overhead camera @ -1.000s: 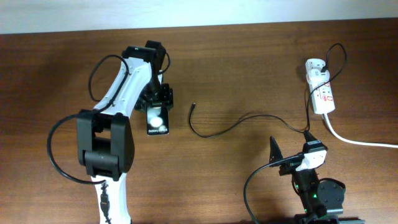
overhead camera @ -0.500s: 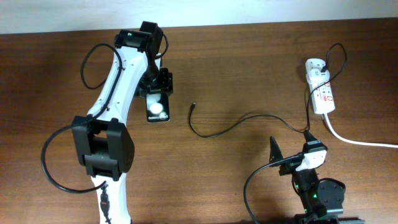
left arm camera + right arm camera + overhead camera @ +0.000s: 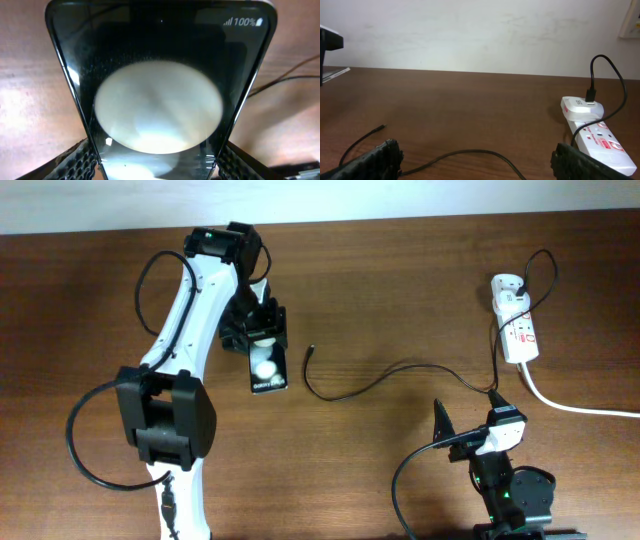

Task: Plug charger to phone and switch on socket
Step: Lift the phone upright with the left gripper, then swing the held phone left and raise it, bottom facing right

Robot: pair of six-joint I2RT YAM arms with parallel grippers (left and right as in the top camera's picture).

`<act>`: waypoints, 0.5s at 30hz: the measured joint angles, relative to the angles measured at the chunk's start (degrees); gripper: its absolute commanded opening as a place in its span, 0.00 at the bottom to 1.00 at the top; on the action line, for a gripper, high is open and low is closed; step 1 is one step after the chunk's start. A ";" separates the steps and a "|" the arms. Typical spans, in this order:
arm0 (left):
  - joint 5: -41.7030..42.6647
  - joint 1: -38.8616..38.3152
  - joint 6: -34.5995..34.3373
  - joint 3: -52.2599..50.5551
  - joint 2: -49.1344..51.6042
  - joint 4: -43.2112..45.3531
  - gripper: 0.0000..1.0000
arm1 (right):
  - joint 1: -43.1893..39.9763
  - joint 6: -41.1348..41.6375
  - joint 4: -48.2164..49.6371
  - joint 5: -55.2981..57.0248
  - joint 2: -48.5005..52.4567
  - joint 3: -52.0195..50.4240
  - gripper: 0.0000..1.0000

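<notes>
The phone point(image 3: 267, 367) is held up above the wooden table, a black slab with a round white reflection on its screen. My left gripper point(image 3: 257, 337) is shut on the phone's far end. In the left wrist view the phone point(image 3: 159, 100) fills the frame and both pads point(image 3: 75, 162) press its side edges. The charger cable point(image 3: 380, 374) curls across the table, its connector tip point(image 3: 312, 350) just right of the phone. The white adapter point(image 3: 507, 284) sits in the socket point(image 3: 522, 330) at the far right. My right gripper point(image 3: 480, 165) is open above the cable point(image 3: 470, 152).
A thick white cord point(image 3: 575, 406) runs from the socket to the right edge. In the right wrist view the socket point(image 3: 600, 142) lies at the right with the adapter point(image 3: 581, 106) plugged in. A pale wall rises behind the table's far edge.
The left arm has lifted the phone, carried it a little to the right and turned it, so its near end now is closer to the cable tip. The right arm has not moved.
</notes>
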 measured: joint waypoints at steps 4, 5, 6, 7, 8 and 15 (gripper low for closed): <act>0.46 0.00 0.00 0.02 0.00 -2.93 0.33 | 0.00 0.02 0.00 -0.02 0.00 0.00 0.99; 0.59 0.00 0.00 0.02 0.00 -3.45 0.31 | 0.00 0.02 0.00 0.00 0.00 0.00 0.99; 0.59 0.00 0.00 0.02 0.00 -4.33 0.30 | 0.00 0.00 0.00 0.00 0.00 0.00 0.99; 0.61 0.00 0.00 0.04 0.00 -4.98 0.27 | 0.00 0.02 0.00 0.00 0.00 0.00 0.99; 1.03 0.02 0.00 0.04 0.00 -5.62 0.26 | 0.00 0.00 0.00 0.00 0.00 0.00 0.99; 9.07 0.00 -0.07 0.04 0.00 -6.19 0.22 | 0.00 0.04 0.00 -0.02 0.00 0.00 0.99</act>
